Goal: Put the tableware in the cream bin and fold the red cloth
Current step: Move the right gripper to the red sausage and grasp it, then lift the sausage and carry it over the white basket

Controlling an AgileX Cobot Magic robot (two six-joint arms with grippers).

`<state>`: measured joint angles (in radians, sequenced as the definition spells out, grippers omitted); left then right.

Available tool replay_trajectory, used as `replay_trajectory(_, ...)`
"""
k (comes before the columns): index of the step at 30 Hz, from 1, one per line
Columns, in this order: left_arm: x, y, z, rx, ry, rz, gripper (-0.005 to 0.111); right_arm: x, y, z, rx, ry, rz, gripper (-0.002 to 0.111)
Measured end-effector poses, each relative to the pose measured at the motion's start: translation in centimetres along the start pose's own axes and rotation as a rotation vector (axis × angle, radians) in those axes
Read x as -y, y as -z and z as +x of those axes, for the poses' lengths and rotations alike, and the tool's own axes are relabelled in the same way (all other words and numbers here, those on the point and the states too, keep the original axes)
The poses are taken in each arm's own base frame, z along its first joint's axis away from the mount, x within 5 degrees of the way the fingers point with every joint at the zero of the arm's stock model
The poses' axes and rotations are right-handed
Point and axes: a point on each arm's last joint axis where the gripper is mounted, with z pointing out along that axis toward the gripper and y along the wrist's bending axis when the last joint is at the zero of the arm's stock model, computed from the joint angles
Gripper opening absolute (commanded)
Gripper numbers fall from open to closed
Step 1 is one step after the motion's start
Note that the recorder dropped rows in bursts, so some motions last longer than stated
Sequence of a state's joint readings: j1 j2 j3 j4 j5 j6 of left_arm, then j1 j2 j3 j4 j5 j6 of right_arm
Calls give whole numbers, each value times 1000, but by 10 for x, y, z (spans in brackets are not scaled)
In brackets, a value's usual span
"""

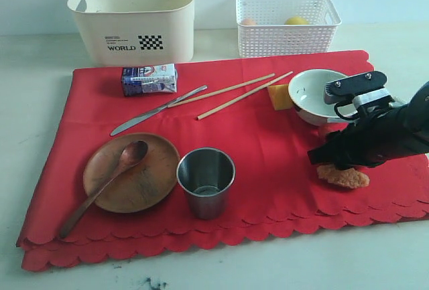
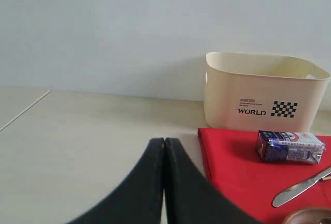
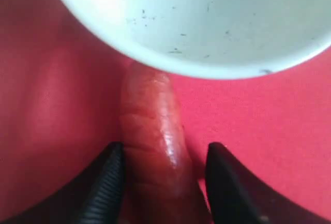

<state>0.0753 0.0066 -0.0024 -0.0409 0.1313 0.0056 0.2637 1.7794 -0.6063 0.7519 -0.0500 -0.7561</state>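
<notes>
My R gripper [image 3: 165, 154] sits low on the cloth [image 1: 268, 149], jaws apart astride the sausage [image 3: 152, 125] beside the bowl [image 1: 310, 96], not clamped as far as I see. L gripper [image 2: 164, 144] is pinched shut, empty, over the table [image 2: 77, 131] beside the cloth. Plate [image 1: 144, 183] w/ spoon [image 1: 107, 186], cup [image 1: 206, 179], knife [image 1: 154, 110] and chopsticks [image 1: 234, 92] lie on the cloth, outside the bin [image 1: 134, 29].

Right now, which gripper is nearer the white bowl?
Right. The right gripper is low over the red cloth right beside the white bowl, jaws astride a sausage. The left gripper is over bare table beyond the cloth's opposite edge.
</notes>
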Motion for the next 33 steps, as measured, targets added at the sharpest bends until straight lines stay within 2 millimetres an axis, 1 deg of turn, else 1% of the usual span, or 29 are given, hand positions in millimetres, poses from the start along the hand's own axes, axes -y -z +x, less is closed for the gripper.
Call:
replay_trajectory(4,0,0,0,0,0,0,2,0,0,0,0,2,0,3)
replay_trajectory(5,0,0,0,0,0,0,2,0,0,0,0,2,0,0)
replay_trajectory(11,0,0,0,0,0,0,2,-2,3,0,-7,2,-18,0)
replay_trajectory(24,0,0,0,0,0,0,2,-7,56,-20,127,-15,-102,0)
replay_trajectory(28,0,0,0,0,0,0,2,-9,67,-23,152,-32,-125,0)
replay_trajectory(33,0,0,0,0,0,0,2,-10,76,-26,175,-40,-137,0)
